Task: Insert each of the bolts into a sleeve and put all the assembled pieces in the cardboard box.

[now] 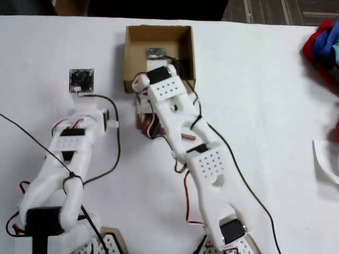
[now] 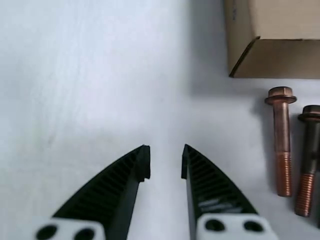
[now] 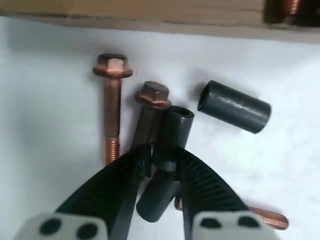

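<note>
Beside brown cardboard box (image 1: 129, 58) on white table (image 1: 265, 79): right end effector (image 3: 164, 162) closed on black tube sleeve (image 3: 175, 132), which lies against copper bolt (image 3: 150, 117). Second copper bolt (image 3: 112, 110) and second black sleeve (image 3: 235, 106) lie loose close by. Left end effector (image 2: 165, 162) a little open, holding nothing, low over table.

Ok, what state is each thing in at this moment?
Left tool: open, holding nothing.
Right tool: closed around a dark sleeve.
Second sleeve: lying on its side, no bolt in it.
Copper bolt: lying flat, not sleeved.
Darker bolt: lying flat, not sleeved.
Cardboard box: upright, open at the top.
</note>
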